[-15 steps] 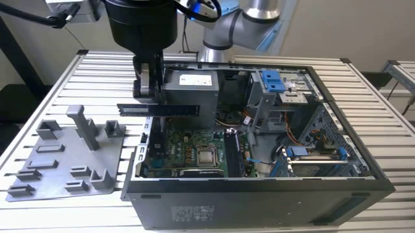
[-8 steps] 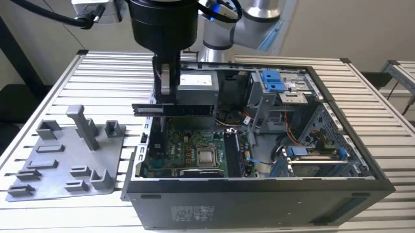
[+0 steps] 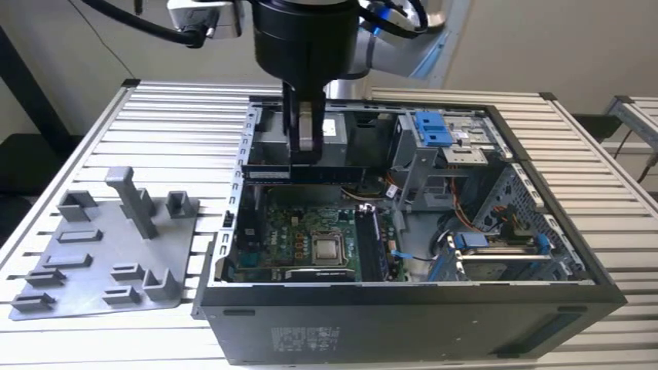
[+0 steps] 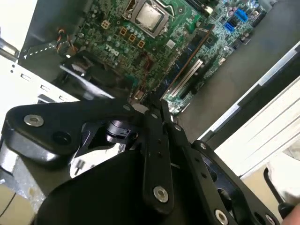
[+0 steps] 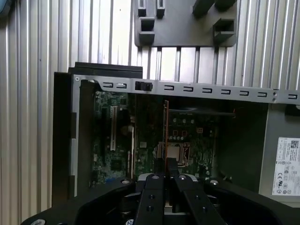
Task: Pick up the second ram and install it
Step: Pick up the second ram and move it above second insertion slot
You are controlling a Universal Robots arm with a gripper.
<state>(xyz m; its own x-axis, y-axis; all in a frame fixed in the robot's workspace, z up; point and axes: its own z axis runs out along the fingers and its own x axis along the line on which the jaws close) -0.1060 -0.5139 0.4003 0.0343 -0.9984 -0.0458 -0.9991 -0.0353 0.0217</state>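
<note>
My gripper (image 3: 304, 158) hangs over the back half of the open computer case (image 3: 575, 254), shut on the second ram (image 3: 340, 174). The ram is a long near-black stick held level, gripped near its middle, above the green motherboard (image 3: 298, 231). In the first wrist view the ram (image 5: 166, 126) appears edge-on as a thin line running out from the gripper (image 5: 167, 164), over the board next to the processor socket (image 5: 172, 151). The second wrist view shows the fingers (image 4: 151, 140) closed together, with the ram's edge (image 4: 187, 58) stretching over the board's long slots.
A grey holder tray (image 3: 62, 308) with blocks and a tall post (image 3: 134, 200) lies on the slatted table at the exterior view's left. The case holds a processor socket (image 3: 329, 248), blue drive brackets (image 3: 432, 127), cables and metal walls around the board.
</note>
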